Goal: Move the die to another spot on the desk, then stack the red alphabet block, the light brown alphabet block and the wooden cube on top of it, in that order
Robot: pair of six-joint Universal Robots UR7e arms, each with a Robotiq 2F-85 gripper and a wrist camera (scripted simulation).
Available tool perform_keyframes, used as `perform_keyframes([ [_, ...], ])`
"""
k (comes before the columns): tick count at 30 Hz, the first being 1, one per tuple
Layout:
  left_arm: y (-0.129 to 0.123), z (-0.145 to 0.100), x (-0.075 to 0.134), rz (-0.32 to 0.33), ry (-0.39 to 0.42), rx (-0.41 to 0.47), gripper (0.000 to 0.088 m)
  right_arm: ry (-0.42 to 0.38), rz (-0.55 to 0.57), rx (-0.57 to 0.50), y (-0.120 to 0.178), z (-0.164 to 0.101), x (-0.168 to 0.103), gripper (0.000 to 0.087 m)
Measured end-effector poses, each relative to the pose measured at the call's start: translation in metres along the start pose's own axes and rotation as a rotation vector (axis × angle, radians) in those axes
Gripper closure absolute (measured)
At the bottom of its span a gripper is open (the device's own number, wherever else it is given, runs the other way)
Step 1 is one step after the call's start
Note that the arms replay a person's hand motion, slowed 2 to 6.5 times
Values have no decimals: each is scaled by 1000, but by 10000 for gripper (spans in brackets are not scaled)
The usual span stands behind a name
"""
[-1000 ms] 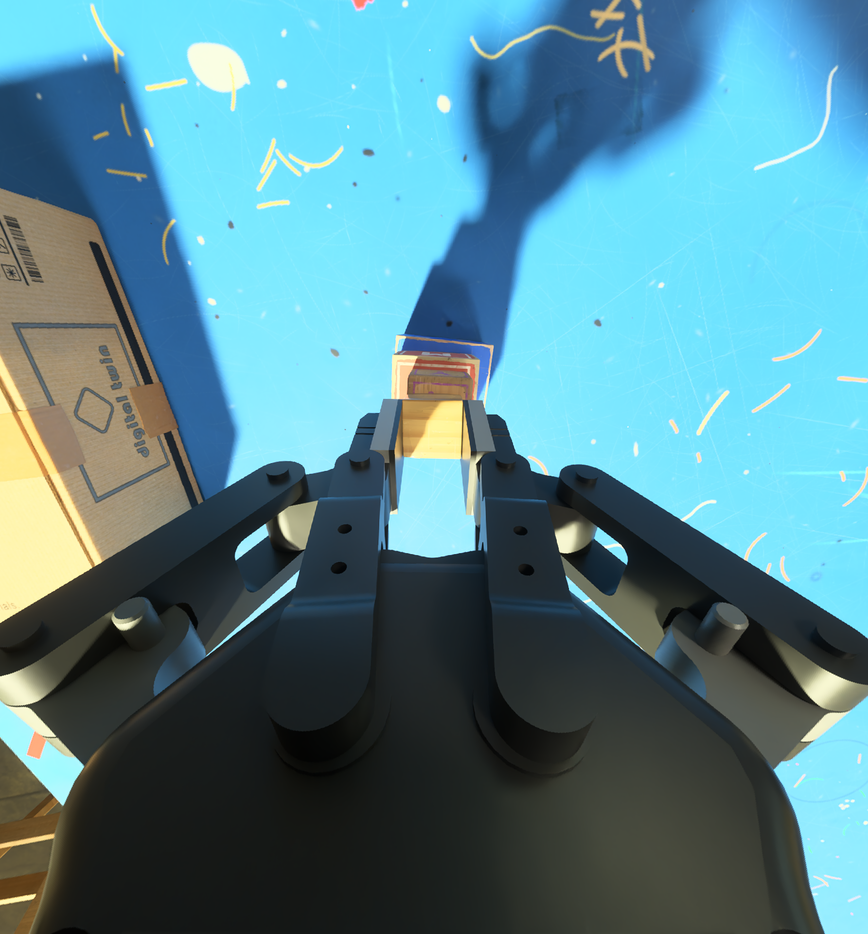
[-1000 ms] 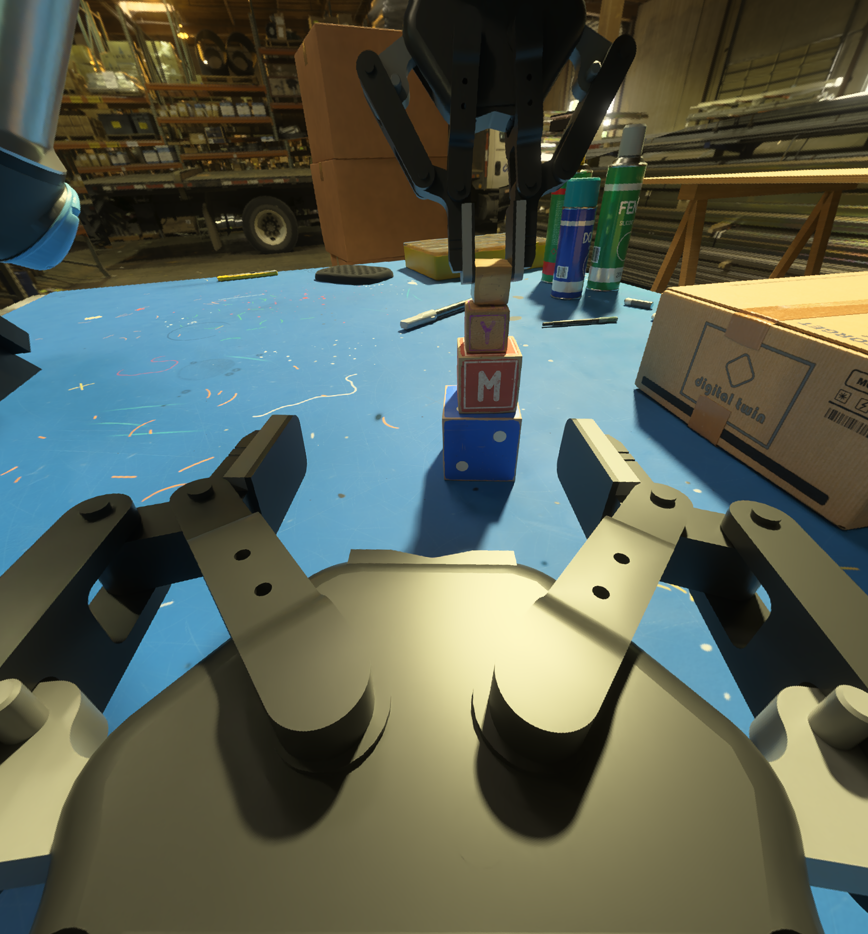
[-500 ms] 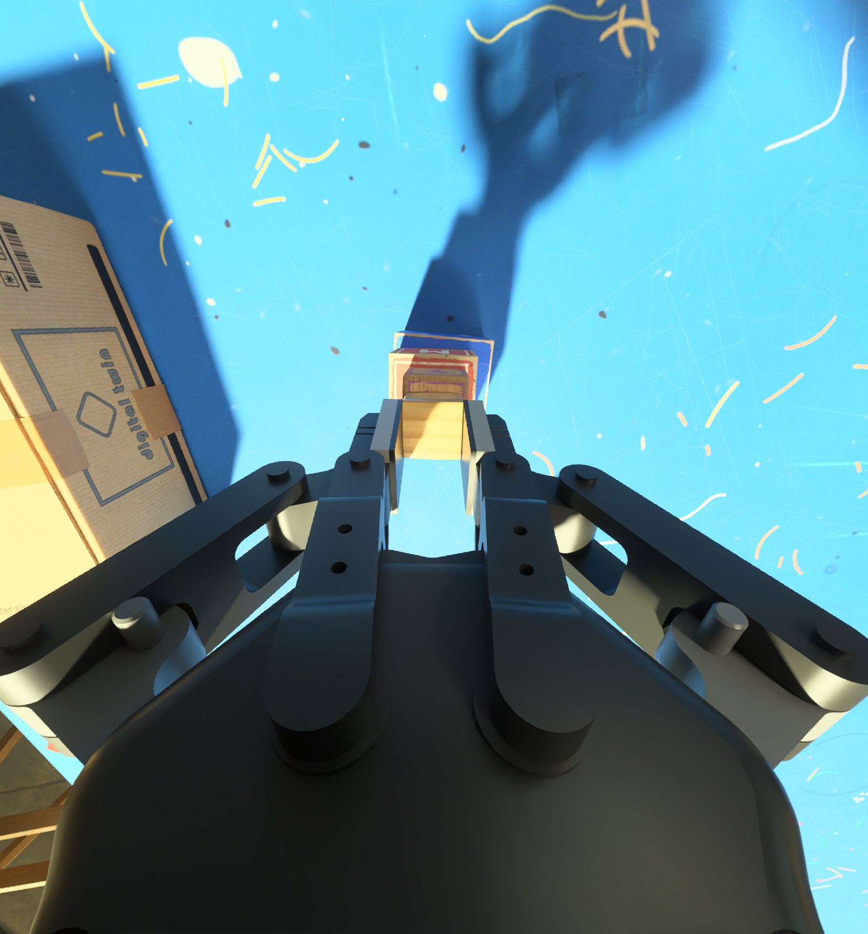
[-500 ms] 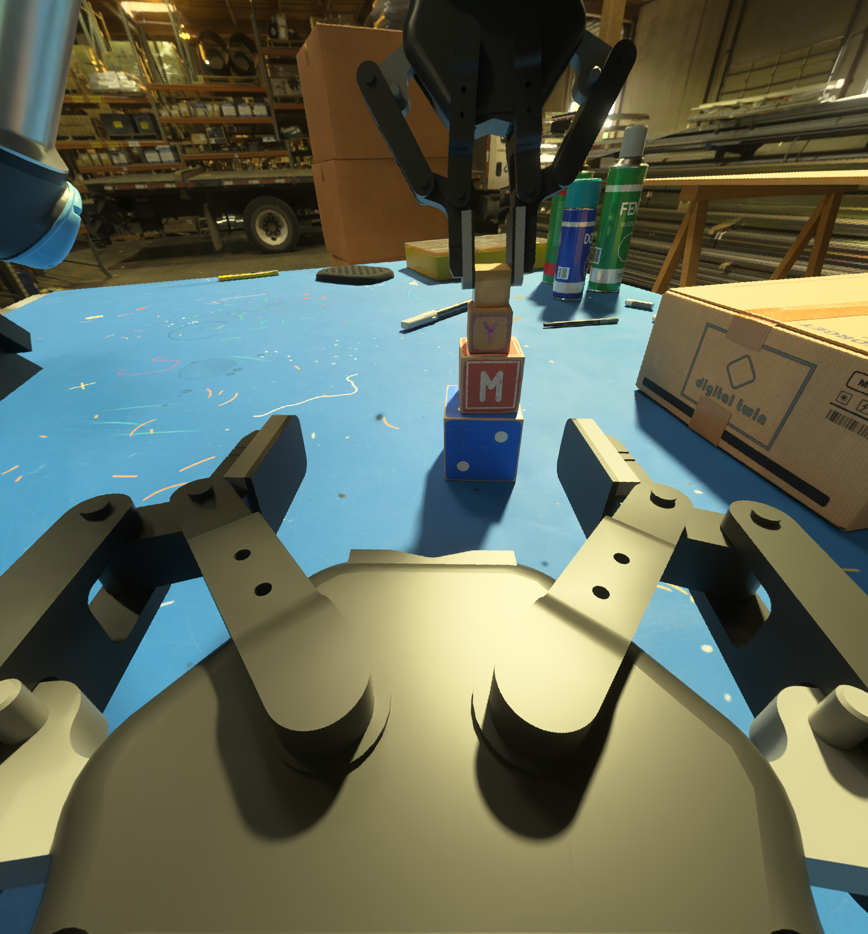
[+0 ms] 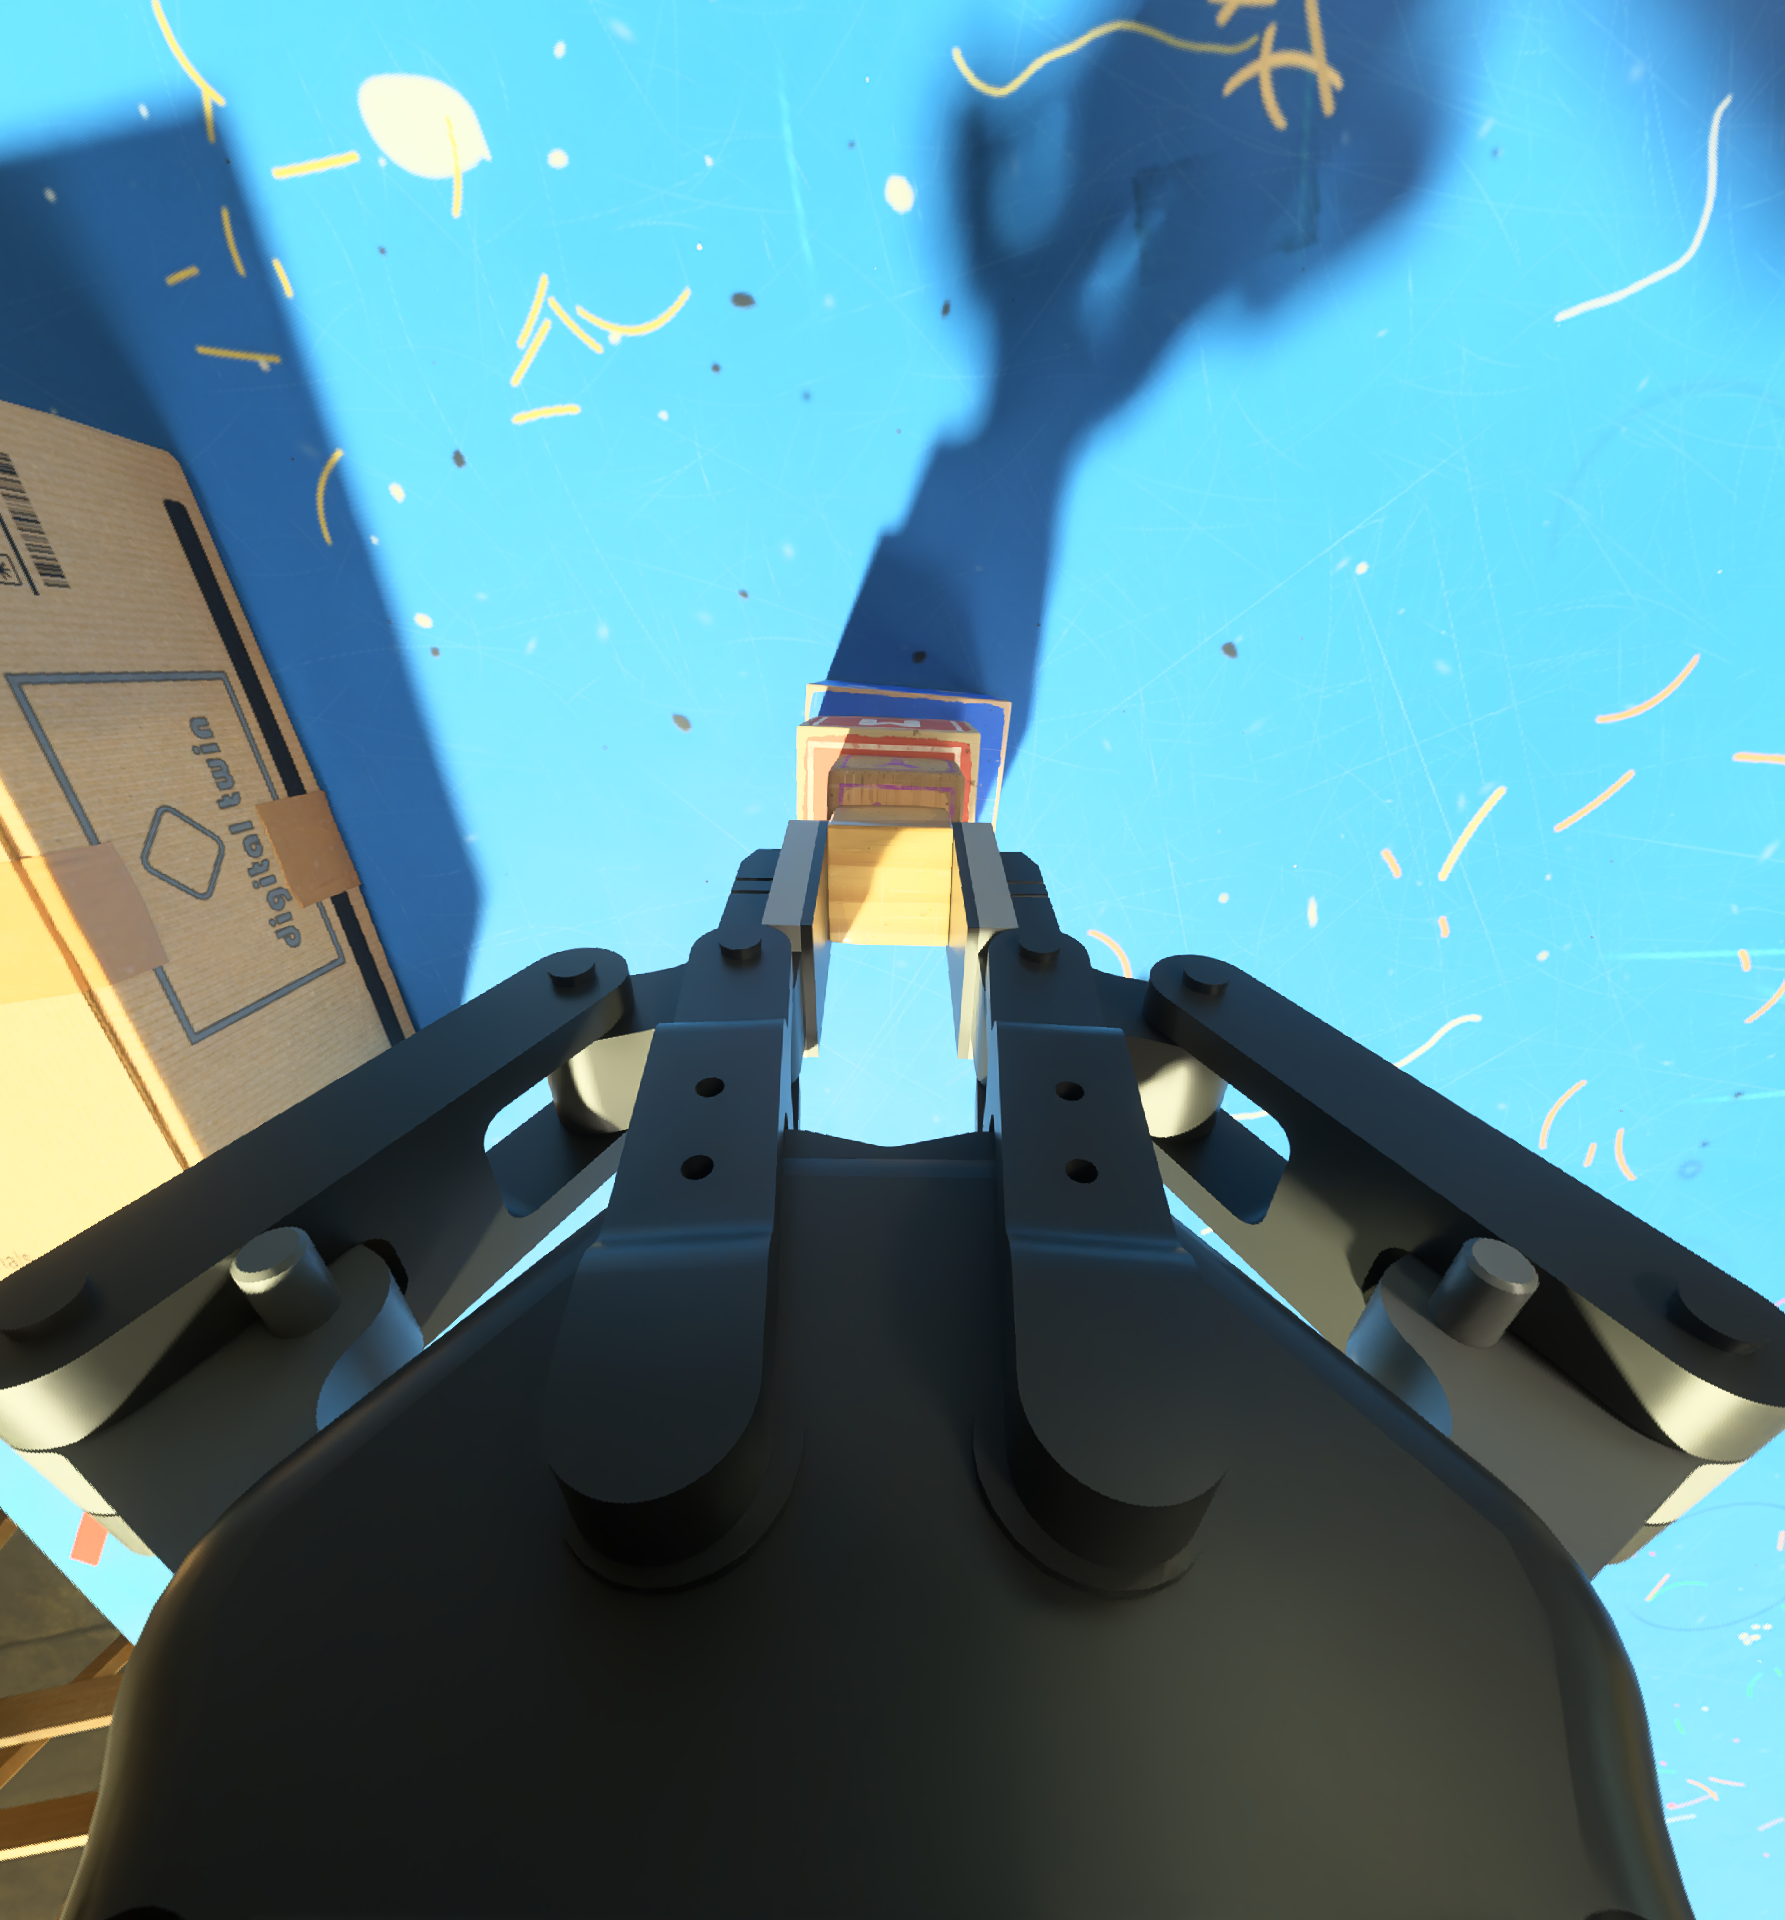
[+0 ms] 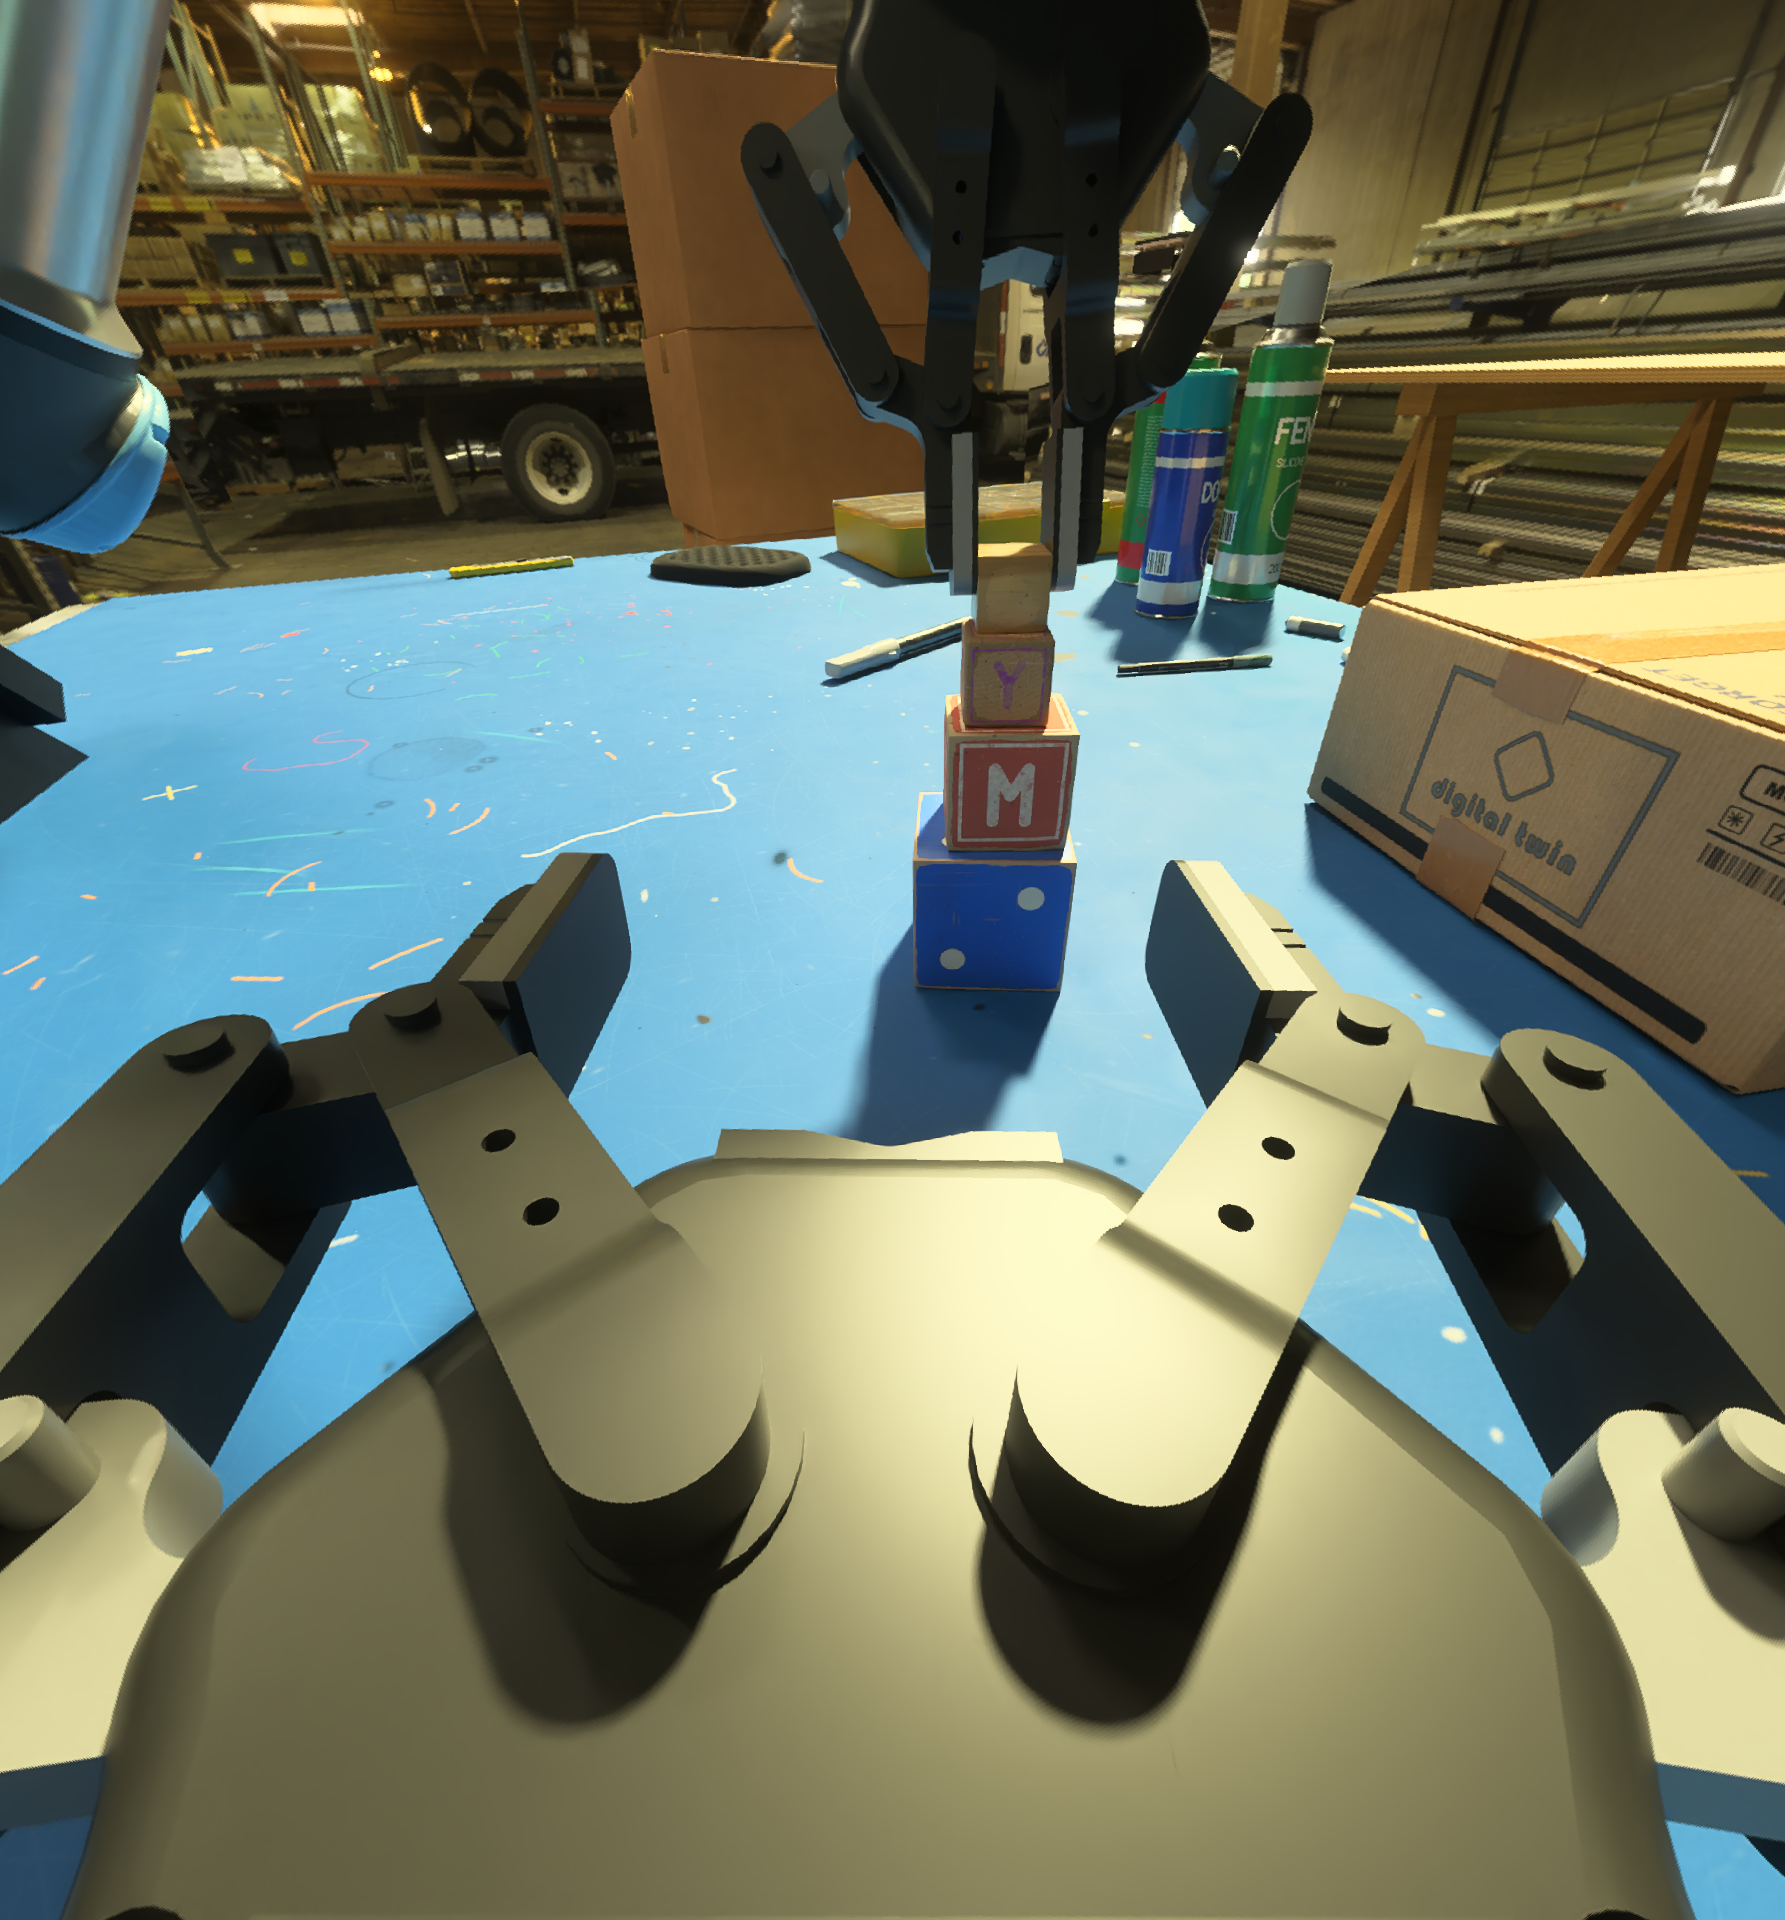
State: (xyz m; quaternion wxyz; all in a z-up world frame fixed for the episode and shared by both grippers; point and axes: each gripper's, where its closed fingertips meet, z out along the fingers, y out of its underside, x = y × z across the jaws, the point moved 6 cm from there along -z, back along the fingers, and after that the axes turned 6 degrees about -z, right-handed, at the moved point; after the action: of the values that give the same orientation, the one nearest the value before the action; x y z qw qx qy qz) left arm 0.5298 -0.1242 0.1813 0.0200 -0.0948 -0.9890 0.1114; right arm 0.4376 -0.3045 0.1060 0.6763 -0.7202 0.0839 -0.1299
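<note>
Lowering wooden cube onto stack, fingers still clamped

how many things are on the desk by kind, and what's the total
blocks in the stack: 4, the die, red alphabet block, light brown alphabet block, wooden cube
spray cans: 3
markers or pens: 4
cardboard box: 1
yellow tray: 1
dark oval pad: 1
total: 14

I see a blue cube die with white pips under a red-faced alphabet block with a white letter. Above sit a light brown alphabet block lettered purple and a plain pale wooden cube, all on the speckled blue desk.
</note>
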Motion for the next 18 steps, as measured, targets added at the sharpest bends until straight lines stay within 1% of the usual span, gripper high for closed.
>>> perform_keyframes([
  [7,1,0,-1,-3,0,3,678,0,0,0,0,0,0,20],
  [18,2,1,0,1,10,10,613,0,2,2,0,0,0,20],
])
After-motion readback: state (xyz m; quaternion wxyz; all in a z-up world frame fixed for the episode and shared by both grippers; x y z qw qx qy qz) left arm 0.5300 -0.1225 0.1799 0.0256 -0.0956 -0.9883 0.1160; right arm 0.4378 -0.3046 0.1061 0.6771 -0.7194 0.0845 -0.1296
